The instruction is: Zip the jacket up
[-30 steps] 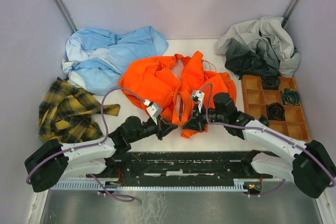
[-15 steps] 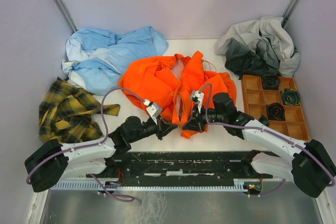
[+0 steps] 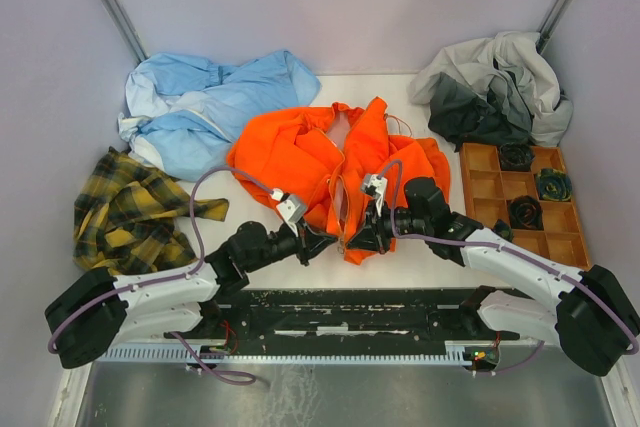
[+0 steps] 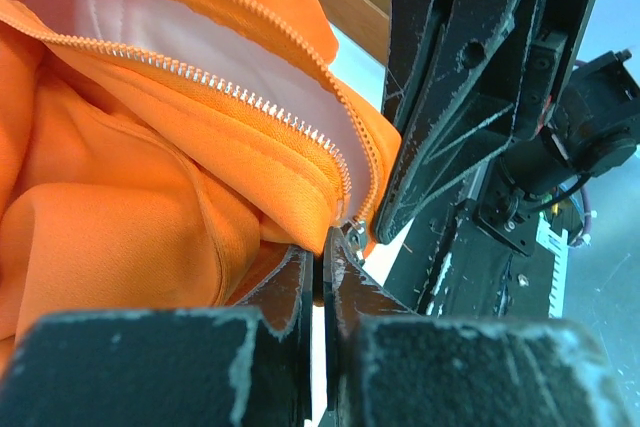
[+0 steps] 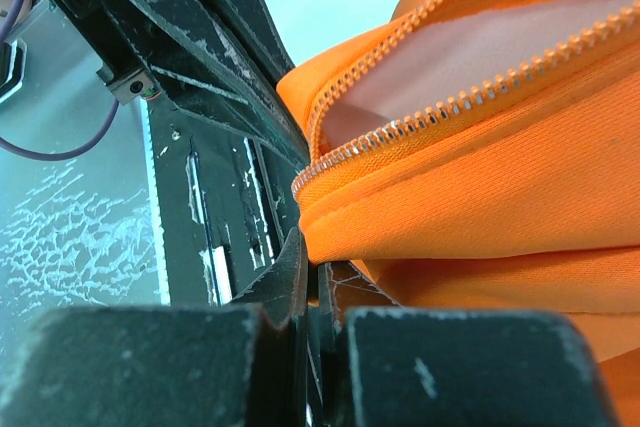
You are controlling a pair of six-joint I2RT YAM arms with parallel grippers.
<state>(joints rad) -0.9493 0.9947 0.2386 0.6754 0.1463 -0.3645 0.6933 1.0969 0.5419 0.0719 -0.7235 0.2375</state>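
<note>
left hand and right hand pinch jacket hem at zipper base; zipping looks unstarted. Next: draw it upward, hem taut.

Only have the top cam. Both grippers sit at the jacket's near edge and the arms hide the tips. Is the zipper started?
Observer: No. The left wrist view shows the zipper open, its teeth apart down to the bottom end, with white lining between.
Operator: Left tips?
Observer: The left gripper is shut, tips right at that bottom end beside the metal slider. Whether it pinches anything, I can't tell.
Operator: Right?
Observer: The right gripper is shut on the jacket hem just under the zipper.
</note>
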